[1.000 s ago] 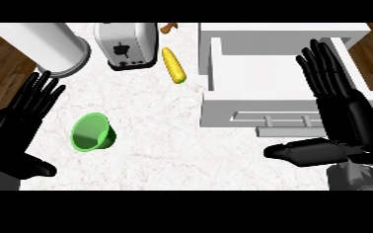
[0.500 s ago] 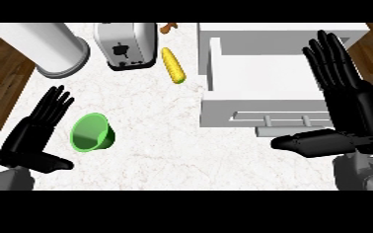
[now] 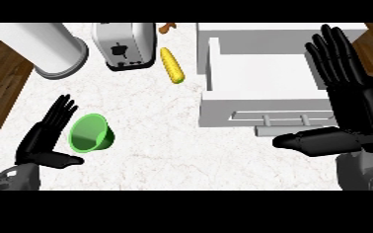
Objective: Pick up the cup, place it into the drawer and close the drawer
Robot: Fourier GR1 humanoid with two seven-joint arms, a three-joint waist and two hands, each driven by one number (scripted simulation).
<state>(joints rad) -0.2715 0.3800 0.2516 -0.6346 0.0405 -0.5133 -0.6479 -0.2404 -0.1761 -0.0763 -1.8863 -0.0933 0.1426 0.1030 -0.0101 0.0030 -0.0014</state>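
Green cup (image 3: pixel 91 134) upright; left hand (image 3: pixel 45 140) spread beside it; right hand (image 3: pixel 342 101) spread.

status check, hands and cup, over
Left hand open beside cup, no grasp yet. Right hand open by drawer, drawer open. Corn and toaster off the path.

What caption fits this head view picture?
Left robot hand open beside the green cup; white drawer open.

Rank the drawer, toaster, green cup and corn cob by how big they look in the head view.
1. drawer
2. toaster, partly cut off at the top
3. green cup
4. corn cob, clearly the smallest.
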